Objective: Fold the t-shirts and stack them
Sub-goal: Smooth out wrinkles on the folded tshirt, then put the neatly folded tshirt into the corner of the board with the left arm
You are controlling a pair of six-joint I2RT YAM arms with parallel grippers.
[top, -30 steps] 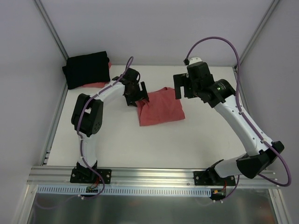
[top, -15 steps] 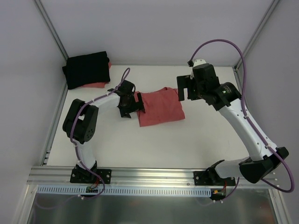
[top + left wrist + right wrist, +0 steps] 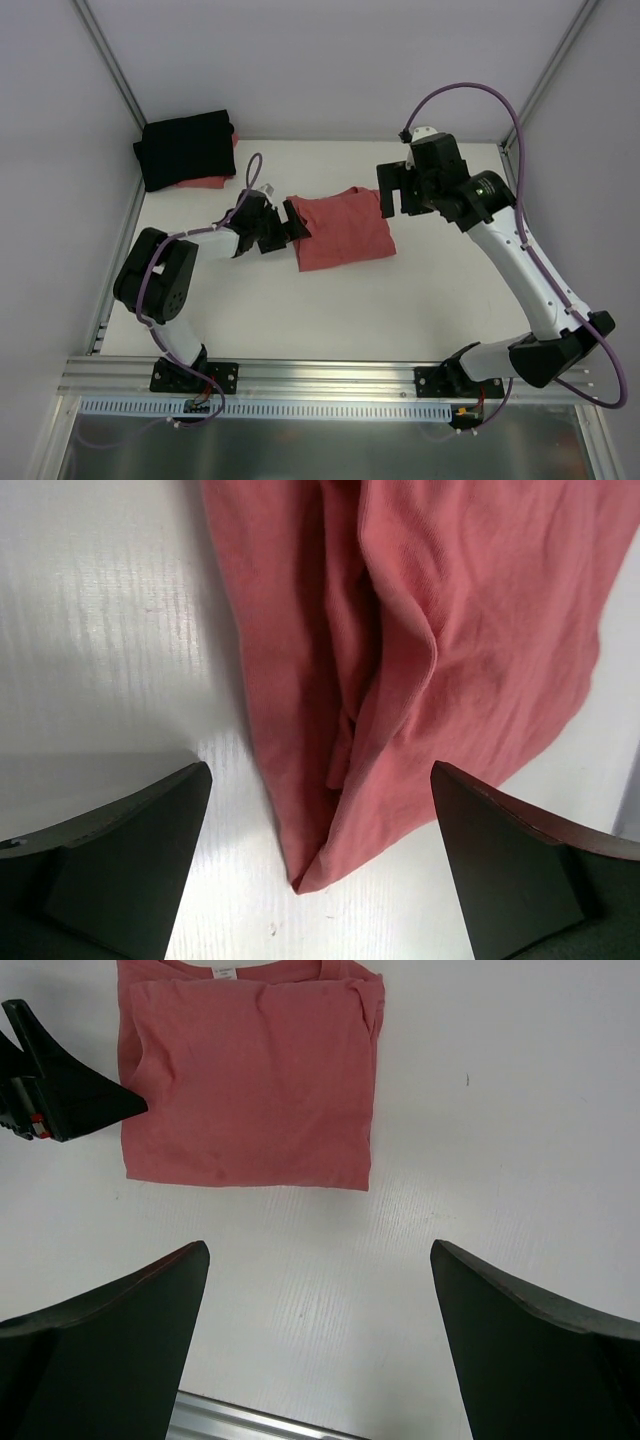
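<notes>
The coral-red t-shirt (image 3: 343, 230) lies folded into a rough square mid-table, its white neck label (image 3: 224, 971) showing at one edge. My left gripper (image 3: 287, 230) sits low at the shirt's left edge, open, its jaws either side of a folded corner (image 3: 320, 870) without touching it. My right gripper (image 3: 395, 192) hovers open above the shirt's right side with nothing between its fingers (image 3: 110, 1330). The black t-shirt (image 3: 186, 148) lies folded at the back left corner.
A strip of red cloth (image 3: 208, 182) shows from under the black shirt. White walls and slanted frame posts (image 3: 110, 70) close in the table. An aluminium rail (image 3: 330, 375) runs along the near edge by the arm bases.
My left gripper has opened wider over the red shirt's edge and drawn back leftward and lower. The right gripper has shifted slightly right and stayed open.
</notes>
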